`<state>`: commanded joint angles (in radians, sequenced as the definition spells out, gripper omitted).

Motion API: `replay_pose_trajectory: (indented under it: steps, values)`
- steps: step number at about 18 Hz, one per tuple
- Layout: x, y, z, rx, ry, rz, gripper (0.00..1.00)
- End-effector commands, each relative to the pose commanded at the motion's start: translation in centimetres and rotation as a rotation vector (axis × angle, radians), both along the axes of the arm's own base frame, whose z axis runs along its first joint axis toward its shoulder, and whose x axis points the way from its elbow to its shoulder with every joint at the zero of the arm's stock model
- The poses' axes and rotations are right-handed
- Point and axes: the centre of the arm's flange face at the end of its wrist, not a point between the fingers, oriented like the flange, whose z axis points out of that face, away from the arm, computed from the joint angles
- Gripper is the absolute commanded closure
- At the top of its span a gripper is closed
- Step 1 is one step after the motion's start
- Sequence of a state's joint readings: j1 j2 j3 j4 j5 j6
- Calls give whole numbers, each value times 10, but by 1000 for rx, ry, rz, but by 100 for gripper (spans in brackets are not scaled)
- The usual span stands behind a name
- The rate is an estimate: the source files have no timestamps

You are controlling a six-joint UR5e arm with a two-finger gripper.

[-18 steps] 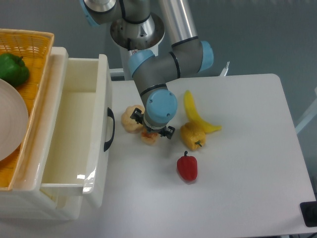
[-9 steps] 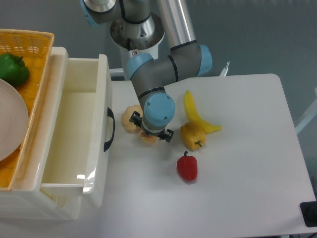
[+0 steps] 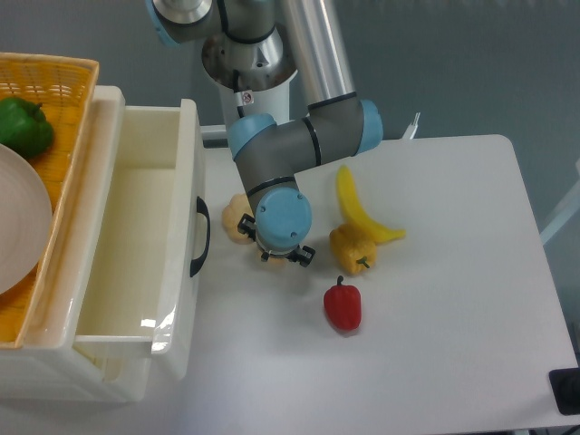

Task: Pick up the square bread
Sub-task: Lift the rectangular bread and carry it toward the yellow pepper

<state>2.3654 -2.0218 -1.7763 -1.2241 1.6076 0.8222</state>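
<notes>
My gripper (image 3: 275, 252) points straight down just right of the drawer front, with the arm's blue wrist cap covering most of it. Black finger links stick out wide on both sides of the cap, so the jaws stand open. Directly beneath sits the square bread (image 3: 273, 262); only a thin orange-brown sliver of it shows at the cap's lower edge, still on the table. A pale cream bumpy bun (image 3: 236, 220) lies right beside the gripper on its left, partly covered by the wrist.
Right of the gripper lie a yellow pepper (image 3: 352, 247) and a banana (image 3: 356, 210), with a red pepper (image 3: 343, 305) nearer the front. The open white drawer (image 3: 186, 236) with its black handle (image 3: 200, 237) is close on the left. A basket (image 3: 63, 109) holds a green pepper (image 3: 24, 126).
The wrist and gripper have shifted slightly left and toward the front, now covering nearly all of the square bread. Nothing else on the table has moved.
</notes>
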Motion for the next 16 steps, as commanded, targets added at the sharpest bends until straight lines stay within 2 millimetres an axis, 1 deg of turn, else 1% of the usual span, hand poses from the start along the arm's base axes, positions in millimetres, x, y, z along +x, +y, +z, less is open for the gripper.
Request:
replay_pose_trajectory:
  steps: [1, 2, 4, 5, 11, 13, 16]
  values:
    - [-1, 0, 1, 2, 0, -1, 47]
    - [-3, 1, 4, 6, 5, 0, 59]
    - [-5, 3, 8, 13, 9, -1, 89]
    - [-7, 5, 12, 17, 18, 0, 99]
    - [-14, 9, 21, 26, 26, 0, 100]
    - [-21, 14, 30, 40, 40, 0, 100]
    - [-34, 20, 56, 52, 47, 5, 100]
